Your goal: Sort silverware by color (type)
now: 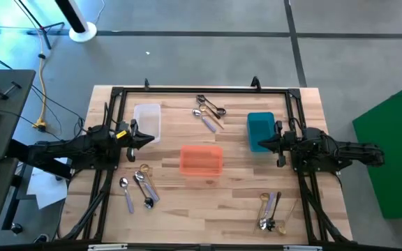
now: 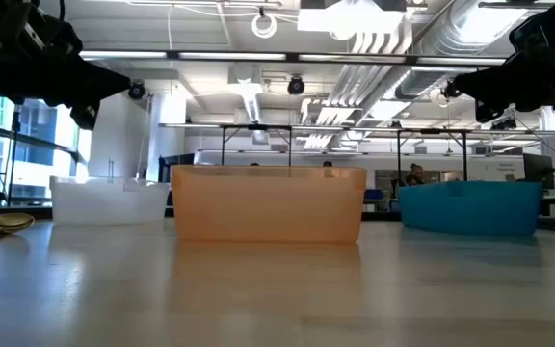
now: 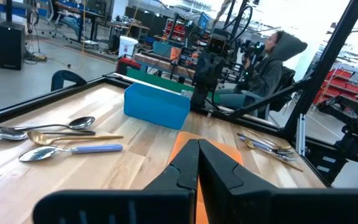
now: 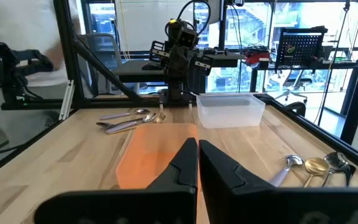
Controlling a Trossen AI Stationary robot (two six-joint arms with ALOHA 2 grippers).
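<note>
Spoons in three loose clusters, both tools clenched and empty.
Near-edge silverware point(image 1: 139, 187) lies left and right, handles mostly pointing toward or away from the near edge; the far cluster angles diagonally. Left tool point(image 1: 147, 139) hangs by the clear bin point(image 1: 147, 120), right tool point(image 1: 263, 144) at the teal bin point(image 1: 260, 130); orange bin point(image 1: 201, 160) between. Pale wood-plank surface point(image 1: 236, 202); open workshop beyond, a hooded person point(image 3: 268, 62) seated. No legible writing.

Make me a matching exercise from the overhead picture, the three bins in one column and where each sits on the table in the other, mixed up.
Things:
1. clear bin
2. orange bin
3. teal bin

Places:
A. beside the right gripper
B. middle of the table
C. beside the left gripper

Pairs: 1-C, 2-B, 3-A
</note>
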